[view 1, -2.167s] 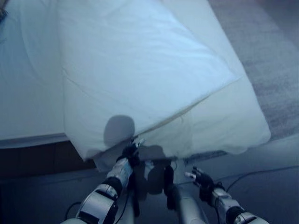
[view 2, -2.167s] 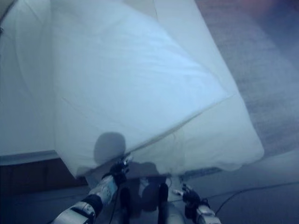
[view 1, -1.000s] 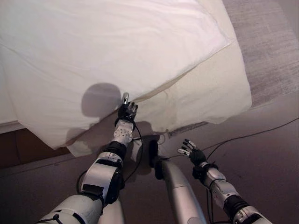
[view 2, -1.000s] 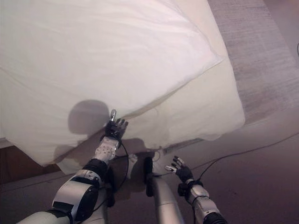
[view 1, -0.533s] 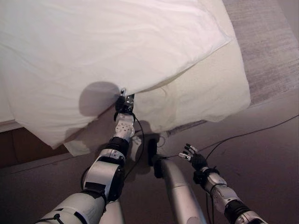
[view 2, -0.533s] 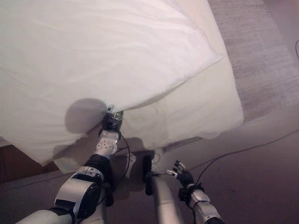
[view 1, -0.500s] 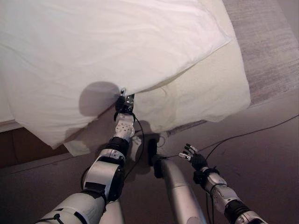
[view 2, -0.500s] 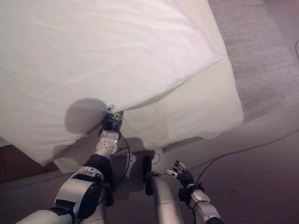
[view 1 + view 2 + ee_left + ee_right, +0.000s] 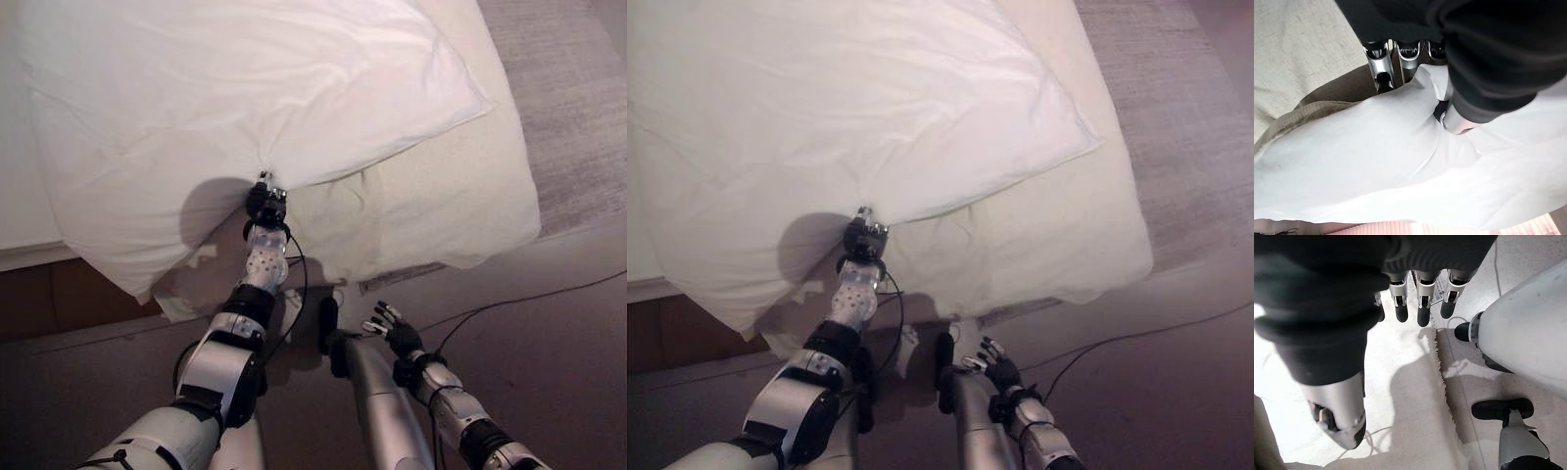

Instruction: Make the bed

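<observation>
Left eye view gives you the white duvet (image 9: 245,98) spread over the bed (image 9: 24,211), with its near edge hanging past the side of the mattress. Your left hand (image 9: 265,206) is up at that edge, and the cloth puckers into radiating creases right where the hand meets it. Check your left wrist view: the fingers (image 9: 1380,66) curl behind a fold of the white fabric and the thumb (image 9: 1449,117) presses it from the other side, so the hand is pinching the duvet edge.

Under the duvet you can see a cream sheet (image 9: 441,196) draped over the bed's corner on your right, its lower hem close to the floor. A strip of brown bed base (image 9: 59,299) shows below the overhang on your left.

Your right hand (image 9: 392,338) hangs low over the floor (image 9: 549,362), well apart from the bedding. In your right wrist view its fingers (image 9: 1422,303) are relaxed and slightly spread, with nothing in them; below them lies the cream sheet (image 9: 1400,406) with a frayed edge. A grey carpet (image 9: 578,108) lies beyond the bed on your right.
</observation>
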Controlling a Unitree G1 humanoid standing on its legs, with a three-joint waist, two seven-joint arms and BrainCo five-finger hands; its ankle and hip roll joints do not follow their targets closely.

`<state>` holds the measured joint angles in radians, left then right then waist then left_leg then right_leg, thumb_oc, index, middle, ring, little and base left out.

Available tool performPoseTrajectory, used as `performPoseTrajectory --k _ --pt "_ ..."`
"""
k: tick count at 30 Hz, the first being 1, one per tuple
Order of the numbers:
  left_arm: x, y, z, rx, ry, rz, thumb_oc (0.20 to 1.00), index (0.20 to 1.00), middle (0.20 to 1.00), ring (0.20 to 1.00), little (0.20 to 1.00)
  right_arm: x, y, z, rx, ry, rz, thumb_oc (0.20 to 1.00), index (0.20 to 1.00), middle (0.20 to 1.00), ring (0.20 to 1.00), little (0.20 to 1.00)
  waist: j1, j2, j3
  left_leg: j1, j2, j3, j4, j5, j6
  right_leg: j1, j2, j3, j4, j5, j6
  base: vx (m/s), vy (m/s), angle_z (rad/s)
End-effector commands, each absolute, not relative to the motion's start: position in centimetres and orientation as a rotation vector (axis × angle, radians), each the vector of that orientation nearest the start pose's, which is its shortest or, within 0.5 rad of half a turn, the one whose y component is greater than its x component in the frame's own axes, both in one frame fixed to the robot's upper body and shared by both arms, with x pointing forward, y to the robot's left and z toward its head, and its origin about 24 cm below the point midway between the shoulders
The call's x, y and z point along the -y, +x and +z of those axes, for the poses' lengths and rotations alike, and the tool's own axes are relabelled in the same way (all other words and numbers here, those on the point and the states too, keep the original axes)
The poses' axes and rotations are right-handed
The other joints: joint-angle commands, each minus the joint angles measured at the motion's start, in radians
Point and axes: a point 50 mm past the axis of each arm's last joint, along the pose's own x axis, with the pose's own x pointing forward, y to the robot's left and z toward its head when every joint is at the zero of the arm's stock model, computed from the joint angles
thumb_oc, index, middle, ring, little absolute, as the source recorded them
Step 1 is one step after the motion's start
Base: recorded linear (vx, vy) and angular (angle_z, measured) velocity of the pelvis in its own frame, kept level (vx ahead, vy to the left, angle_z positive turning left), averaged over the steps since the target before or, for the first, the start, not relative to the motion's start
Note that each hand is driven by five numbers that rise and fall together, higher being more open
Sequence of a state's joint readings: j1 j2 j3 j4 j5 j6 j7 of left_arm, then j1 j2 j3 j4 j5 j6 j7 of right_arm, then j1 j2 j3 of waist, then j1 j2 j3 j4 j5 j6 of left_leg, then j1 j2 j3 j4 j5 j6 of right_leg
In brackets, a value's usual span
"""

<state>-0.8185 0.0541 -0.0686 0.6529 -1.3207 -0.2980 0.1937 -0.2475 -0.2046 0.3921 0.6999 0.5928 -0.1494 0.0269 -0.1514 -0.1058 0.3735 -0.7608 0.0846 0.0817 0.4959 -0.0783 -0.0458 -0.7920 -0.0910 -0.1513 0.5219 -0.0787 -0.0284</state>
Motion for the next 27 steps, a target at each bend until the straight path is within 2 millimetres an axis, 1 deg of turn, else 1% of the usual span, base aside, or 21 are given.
performPoseTrajectory --k 1,2,3,4,5,6,7,9,10,11,12,13,14,15,16,17,18,20,21,23,27 --pt "-8.7 37.7 18.6 0.273 -1.166 -0.167 0.2 0.2 0.2 0.2 0.2 11.9 27.0 -3.0 -0.306 0.297 0.267 1.0 1.0 1.0 1.0 1.0 0.017 0.051 -0.018 -0.012 -0.01 0.012 -0.028 0.008 0.017 0.042 0.015 -0.036 -0.07 0.017 0.084 0.0 0.0 0.0" --pt "-8.4 37.4 18.8 0.282 -1.174 -0.187 0.2 0.2 0.2 0.2 0.2 11.2 27.2 -2.7 -0.302 0.355 0.284 1.0 1.0 1.0 1.0 1.0 0.023 0.053 -0.013 -0.006 -0.013 0.01 -0.033 0.01 0.018 0.047 0.015 -0.037 -0.073 0.018 0.084 0.0 0.0 0.0" --pt "-8.2 36.8 18.8 0.293 -1.179 -0.219 0.2 0.2 0.2 0.2 0.2 9.7 27.7 -2.2 -0.312 0.478 0.315 1.0 1.0 1.0 1.0 1.0 0.038 0.06 -0.003 -0.001 -0.018 0.005 -0.037 0.013 0.019 0.054 0.014 -0.04 -0.075 0.019 0.084 0.0 0.0 0.0" --pt "-8.2 36.8 18.8 0.293 -1.179 -0.219 0.2 0.2 0.2 0.2 0.2 9.7 27.7 -2.2 -0.312 0.479 0.315 1.0 1.0 1.0 1.0 1.0 0.038 0.059 -0.002 0.0 -0.018 0.005 -0.037 0.013 0.019 0.055 0.014 -0.04 -0.075 0.019 0.084 -0.01 0.003 0.03" --pt "-8.3 36.1 18.8 0.314 -1.179 -0.242 0.2 0.2 0.2 0.2 0.2 7.8 28.3 -1.2 -0.305 0.632 0.366 1.0 1.0 1.0 1.0 1.0 0.057 0.066 0.006 0.007 -0.023 0.001 -0.044 0.017 0.021 0.062 0.012 -0.041 -0.078 0.02 0.084 0.0 0.002 0.03" --pt "-8.3 36.1 18.8 0.314 -1.179 -0.242 0.2 0.2 0.2 0.2 0.2 7.8 28.3 -1.2 -0.305 0.633 0.366 1.0 1.0 1.0 1.0 1.0 0.057 0.066 0.007 0.008 -0.023 0.001 -0.044 0.017 0.021 0.063 0.012 -0.041 -0.078 0.02 0.084 -0.01 0.014 0.06" --pt "-8.5 35.5 19.1 0.347 -1.203 -0.261 0.2 0.2 0.2 0.2 0.2 6.4 29.1 -0.2 -0.295 0.714 0.397 1.0 1.0 1.0 1.0 1.0 0.073 0.072 0.015 0.014 -0.029 0.0 -0.05 0.019 0.023 0.067 0.01 -0.043 -0.078 0.021 0.085 0.0 0.027 0.05" --pt "-8.6 34.8 19.5 0.387 -1.227 -0.287 0.2 0.2 0.2 0.2 0.2 4.6 30.1 1.4 -0.277 0.858 0.434 1.0 1.0 1.0 1.0 1.0 0.094 0.078 0.027 0.03 -0.039 -0.002 -0.067 0.023 0.026 0.076 0.009 -0.041 -0.08 0.024 0.087 0.0 0.032 0.12" --pt "-8.6 34.8 19.5 0.387 -1.227 -0.287 0.2 0.2 0.2 0.2 0.2 4.6 30.1 1.4 -0.277 0.859 0.435 1.0 1.0 1.0 1.0 1.0 0.094 0.077 0.029 0.032 -0.04 -0.002 -0.068 0.023 0.026 0.077 0.009 -0.041 -0.08 0.024 0.087 0.0 0.015 0.18" --pt "-8.5 34.2 19.7 0.409 -1.236 -0.306 0.2 0.2 0.2 0.2 0.2 3.4 30.8 2.6 -0.26 0.928 0.461 1.0 1.0 1.0 1.0 1.0 0.113 0.081 0.041 0.046 -0.047 -0.004 -0.084 0.028 0.028 0.089 0.005 -0.042 -0.085 0.027 0.09 0.0 0.005 0.1" --pt "-8.5 34.2 19.7 0.409 -1.235 -0.306 0.2 0.2 0.2 0.2 0.2 3.4 30.8 2.6 -0.26 0.928 0.461 1.0 1.0 1.0 1.0 1.0 0.113 0.08 0.042 0.046 -0.047 -0.004 -0.084 0.028 0.028 0.089 0.005 -0.041 -0.085 0.027 0.09 0.0 0.0 0.12" --pt "-8.5 33.8 19.9 0.427 -1.237 -0.319 0.2 0.2 0.2 0.2 0.2 2.6 31.7 4.4 -0.214 1.0 0.485 1.0 1.0 1.0 1.0 1.0 0.129 0.085 0.052 0.053 -0.055 -0.008 -0.091 0.032 0.029 0.095 0.001 -0.047 -0.086 0.027 0.091 0.0 -0.005 0.11" --pt "-8.5 33.8 19.9 0.427 -1.236 -0.319 0.2 0.2 0.2 0.2 0.2 2.6 31.7 4.5 -0.214 1.0 0.485 1.0 1.0 1.0 1.0 1.0 0.129 0.085 0.053 0.054 -0.056 -0.008 -0.091 0.032 0.029 0.096 0.0 -0.047 -0.086 0.027 0.091 0.02 0.002 0.14" --pt "-8.5 33.4 19.8 0.436 -1.21 -0.319 0.2 0.2 0.2 0.2 0.2 2.1 32.4 6.1 -0.178 1.053 0.493 1.0 1.0 1.0 1.0 1.0 0.142 0.089 0.06 0.066 -0.061 -0.012 -0.097 0.033 0.033 0.106 -0.001 -0.049 -0.085 0.021 0.089 0.01 0.006 0.1" --pt "-8.5 33.4 19.8 0.436 -1.21 -0.319 0.2 0.2 0.2 0.2 0.2 2.1 32.4 6.1 -0.178 1.053 0.493 1.0 1.0 1.0 1.0 1.0 0.142 0.089 0.06 0.066 -0.061 -0.012 -0.097 0.033 0.033 0.107 -0.001 -0.049 -0.085 0.021 0.089 0.02 0.022 0.07" --pt "-8.8 33.0 20.1 0.461 -1.211 -0.327 0.2 0.2 0.2 0.2 0.2 1.6 33.0 7.8 -0.144 1.144 0.501 1.0 1.0 1.0 1.0 1.0 0.154 0.095 0.07 0.066 -0.07 -0.02 -0.093 0.032 0.036 0.11 -0.003 -0.052 -0.081 0.02 0.089 0.0 0.016 0.04" --pt "-8.7 32.9 20.1 0.461 -1.21 -0.327 0.2 0.2 0.2 0.2 0.2 1.6 33.0 7.8 -0.143 1.145 0.501 1.0 1.0 1.0 1.0 1.0 0.154 0.095 0.07 0.066 -0.07 -0.02 -0.093 0.032 0.036 0.11 -0.003 -0.052 -0.081 0.02 0.089 0.01 0.025 0.07" --pt "-8.9 32.6 20.1 0.475 -1.207 -0.321 0.2 0.2 0.2 0.2 0.2 1.6 33.7 10.2 -0.069 1.238 0.5 1.0 1.0 1.0 1.0 1.0 0.167 0.1 0.076 0.069 -0.077 -0.026 -0.102 0.038 0.036 0.113 -0.008 -0.061 -0.083 0.017 0.089 0.01 0.002 0.12" --pt "-8.9 32.6 20.2 0.475 -1.207 -0.321 0.2 0.2 0.2 0.2 0.2 1.6 33.7 10.2 -0.069 1.239 0.5 1.0 1.0 1.0 1.0 1.0 0.167 0.1 0.076 0.069 -0.077 -0.026 -0.102 0.038 0.036 0.113 -0.008 -0.062 -0.083 0.017 0.089 0.01 -0.006 0.19" --pt "-9.0 32.5 20.0 0.475 -1.2 -0.31 0.2 0.2 0.2 0.2 0.2 1.8 34.0 11.1 -0.035 1.274 0.493 1.0 1.0 1.0 1.0 1.0 0.171 0.103 0.078 0.074 -0.081 -0.031 -0.107 0.038 0.039 0.118 -0.011 -0.065 -0.084 0.015 0.09 0.02 0.009 0.18" --pt "-9.9 32.2 19.5 0.486 -1.186 -0.272 0.2 0.2 0.2 0.2 0.2 2.8 34.0 13.1 0.069 1.354 0.494 1.0 1.0 1.0 1.0 1.0 0.173 0.109 0.079 0.076 -0.084 -0.035 -0.105 0.035 0.044 0.119 -0.013 -0.064 -0.078 0.01 0.087 0.01 0.007 0.03"
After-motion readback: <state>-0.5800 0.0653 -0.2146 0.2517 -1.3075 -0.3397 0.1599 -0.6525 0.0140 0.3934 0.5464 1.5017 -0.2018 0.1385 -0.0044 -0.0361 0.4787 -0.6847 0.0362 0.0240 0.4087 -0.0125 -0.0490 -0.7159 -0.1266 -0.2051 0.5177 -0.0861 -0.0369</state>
